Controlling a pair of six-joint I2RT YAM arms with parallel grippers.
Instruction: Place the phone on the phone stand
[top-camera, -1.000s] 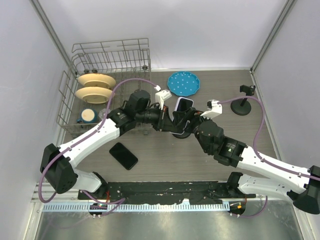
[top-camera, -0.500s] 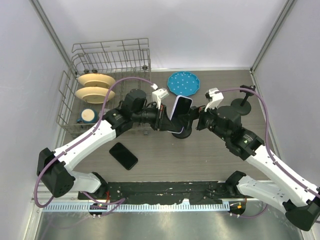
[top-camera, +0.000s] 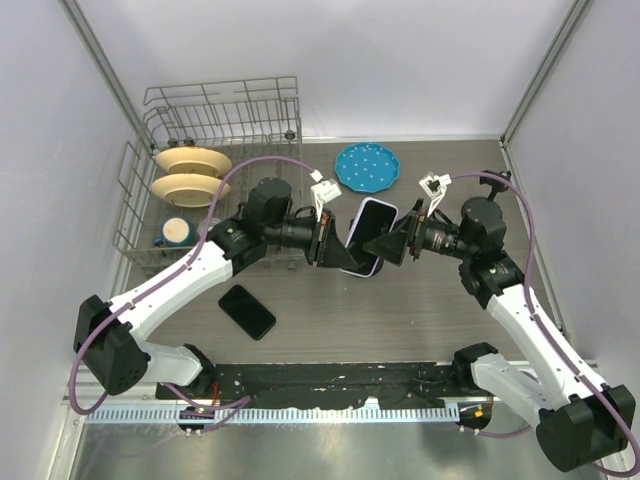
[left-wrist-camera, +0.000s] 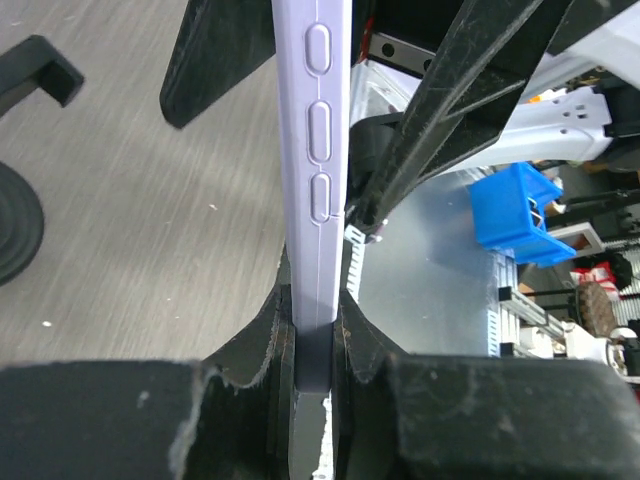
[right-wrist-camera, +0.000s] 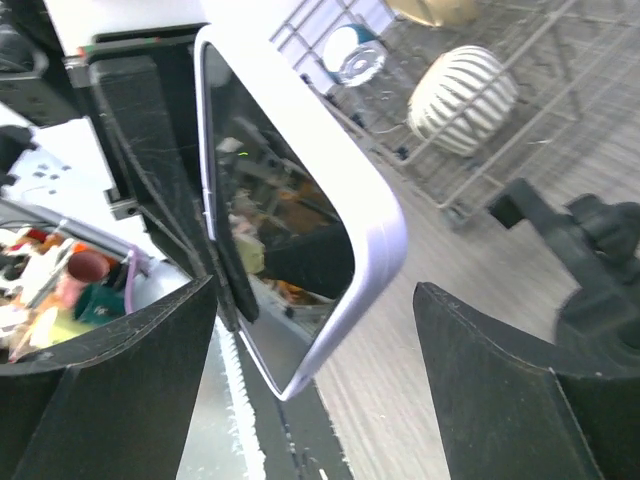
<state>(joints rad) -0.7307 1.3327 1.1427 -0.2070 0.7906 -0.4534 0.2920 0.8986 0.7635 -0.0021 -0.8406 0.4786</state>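
A lavender-cased phone (top-camera: 368, 226) is held on edge above the table, clamped at one end by my left gripper (top-camera: 335, 240). The left wrist view shows its side buttons (left-wrist-camera: 315, 150) between the shut fingers of that gripper (left-wrist-camera: 315, 310). My right gripper (top-camera: 392, 243) is open, its fingers on either side of the phone's free end without touching it. The right wrist view shows the dark screen (right-wrist-camera: 290, 220) between that gripper's spread fingers (right-wrist-camera: 315, 290). The black phone stand (left-wrist-camera: 20, 205) shows at the left edge of the left wrist view. In the top view my right arm hides part of it.
A second, black phone (top-camera: 247, 311) lies flat on the table at front left. A wire dish rack (top-camera: 215, 130) with plates and a cup stands at back left. A blue plate (top-camera: 367, 166) lies at the back centre.
My right arm has swung its forearm out to the right and turned its open gripper to face the phone's free end. My left gripper still holds the phone, now tilted slightly more.
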